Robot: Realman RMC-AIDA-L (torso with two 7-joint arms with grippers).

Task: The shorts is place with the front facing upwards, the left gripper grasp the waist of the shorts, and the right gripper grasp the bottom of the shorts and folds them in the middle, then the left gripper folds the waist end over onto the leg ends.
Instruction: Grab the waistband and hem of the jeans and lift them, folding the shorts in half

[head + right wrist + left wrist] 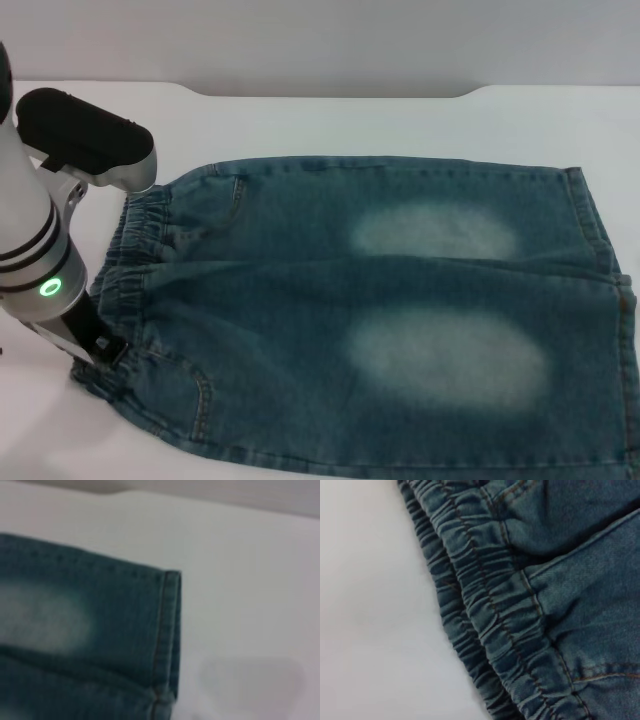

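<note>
The blue-teal denim shorts [400, 320] lie flat on the white table with two pale faded patches facing up. The ruched waist [140, 250] is at the left, and the straight leg hems [600, 240] are at the right. My left gripper [100, 352], on the arm with the green light, is down at the near corner of the waist. The left wrist view shows the gathered waist band [485, 620] close up, with no fingers in it. The right wrist view shows the far corner of a leg hem [167, 630] from above. My right gripper is out of view.
The white table [350, 125] runs around the shorts, with its far edge near the top of the head view. The shorts' near edge and right hems reach the border of the head view.
</note>
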